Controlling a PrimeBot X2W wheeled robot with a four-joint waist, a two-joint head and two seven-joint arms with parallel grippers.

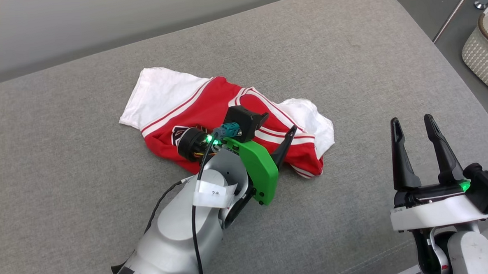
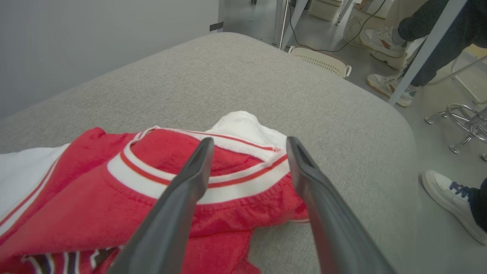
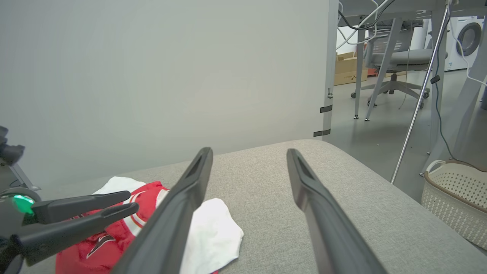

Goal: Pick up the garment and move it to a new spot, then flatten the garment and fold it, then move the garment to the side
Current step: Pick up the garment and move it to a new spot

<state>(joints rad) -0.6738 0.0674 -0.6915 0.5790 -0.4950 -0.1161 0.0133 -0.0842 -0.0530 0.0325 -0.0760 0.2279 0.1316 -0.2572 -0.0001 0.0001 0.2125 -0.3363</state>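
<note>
Left arm (image 1: 182,226) angles over the garment (image 1: 209,101), fingers (image 2: 179,198) parted above its collar (image 2: 243,179).

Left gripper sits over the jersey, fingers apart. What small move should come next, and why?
Probably lift the left gripper clear of the garment. Its jaws stand open with nothing held, and the shirt lies bunched on the grey cushion, its white sleeve crumpled, so flattening needs fresh grips at the edges.
</note>
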